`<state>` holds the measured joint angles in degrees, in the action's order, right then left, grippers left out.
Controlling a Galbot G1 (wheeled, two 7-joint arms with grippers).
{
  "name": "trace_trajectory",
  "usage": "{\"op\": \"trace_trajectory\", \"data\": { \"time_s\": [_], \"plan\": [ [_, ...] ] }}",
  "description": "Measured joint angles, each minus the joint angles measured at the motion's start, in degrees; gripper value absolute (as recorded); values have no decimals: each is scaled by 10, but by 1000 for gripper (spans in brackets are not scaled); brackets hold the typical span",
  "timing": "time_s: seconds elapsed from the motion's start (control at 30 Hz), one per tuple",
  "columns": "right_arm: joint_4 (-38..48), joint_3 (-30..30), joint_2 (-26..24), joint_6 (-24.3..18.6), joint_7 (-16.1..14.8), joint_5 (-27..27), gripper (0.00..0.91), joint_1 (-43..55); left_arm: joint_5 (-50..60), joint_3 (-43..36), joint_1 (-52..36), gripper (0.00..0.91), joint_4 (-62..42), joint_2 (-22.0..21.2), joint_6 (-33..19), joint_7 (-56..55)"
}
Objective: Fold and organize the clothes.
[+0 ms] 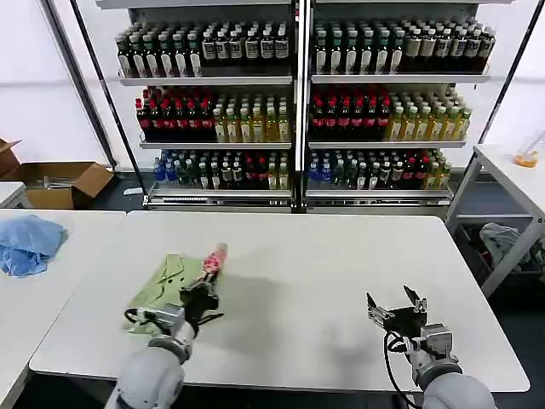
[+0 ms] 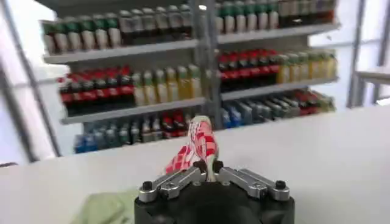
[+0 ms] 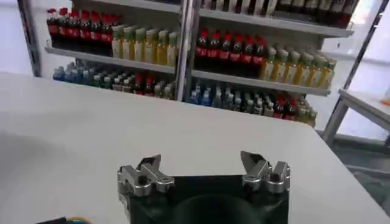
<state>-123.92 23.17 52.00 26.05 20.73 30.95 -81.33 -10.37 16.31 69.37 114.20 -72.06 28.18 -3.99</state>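
The light green shirt (image 1: 162, 285) lies bunched on the white table (image 1: 306, 281) at the front left. Its red-and-white patch (image 1: 214, 260) is lifted off the table, and in the left wrist view the patch (image 2: 198, 143) rises from between the fingertips. My left gripper (image 1: 207, 281) is shut on that part of the shirt. A corner of green fabric (image 2: 106, 208) shows beside the gripper body. My right gripper (image 1: 397, 302) hovers low over the front right of the table, open and holding nothing; in the right wrist view its gripper (image 3: 201, 165) is spread wide over bare tabletop.
A light blue cloth (image 1: 28, 243) lies on the adjoining table at the left. Shelves of bottles (image 1: 298, 102) stand behind the table. A cardboard box (image 1: 60, 183) sits on the floor at the back left. A side table (image 1: 511, 170) with grey-green cloth (image 1: 502, 239) under it stands at the right.
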Motion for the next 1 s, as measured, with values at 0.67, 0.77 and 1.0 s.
{"op": "trace_trajectory", "data": {
  "time_s": [0.67, 0.77, 1.0],
  "plan": [
    [18, -19, -6, -23, -19, 24, 907, 37, -55, -131, -64, 907, -106, -109, -56, -35],
    [21, -24, -5, -33, -24, 33, 907, 46, -66, -134, -58, 907, -104, -116, -82, -38],
    [31, -48, 7, -51, -25, 60, 907, 72, -77, -111, -21, 907, -64, -124, -122, -35]
  ]
}}
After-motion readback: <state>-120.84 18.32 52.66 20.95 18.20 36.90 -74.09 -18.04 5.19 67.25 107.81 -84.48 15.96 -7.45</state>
